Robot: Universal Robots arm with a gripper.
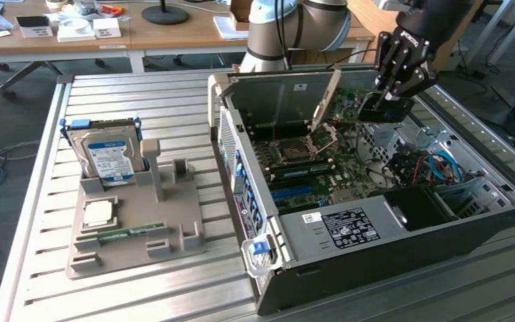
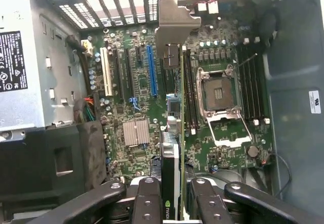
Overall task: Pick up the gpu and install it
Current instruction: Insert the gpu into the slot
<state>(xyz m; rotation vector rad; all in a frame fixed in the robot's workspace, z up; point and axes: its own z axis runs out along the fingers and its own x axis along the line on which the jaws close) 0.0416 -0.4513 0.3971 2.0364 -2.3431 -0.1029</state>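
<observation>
Exterior view: at about two o'clock we see a black robot gripper [image 1: 391,92] reaching down into an open grey computer case [image 1: 472,221] that lies on its side on a ribbed metal table [image 1: 150,100]. It is clenched on the gpu [image 1: 387,111], a thin flat card with a dark face. The card is held on edge above the green motherboard [image 1: 329,157] and, as far as we can judge, is not yet seated. In the wrist view, ridged black fingers [image 2: 147,198] pinch one end of the card, and we look straight along its narrow edge. Its long axis runs directly away from the gripper to a dull silver bracket [image 2: 174,21] at the far end, parallel to the expansion slots. The edge hangs between the long blue slot [image 2: 152,70] and the square metal-framed CPU socket [image 2: 223,102], and we cannot tell which slot it lines up with. Back in the exterior view, a silver hard drive [image 1: 110,157] stands at nine o'clock in a grey plastic fixture [image 1: 177,235]. A narrow green memory stick [image 1: 132,233] lies at eight o'clock, well apart from the case.
</observation>
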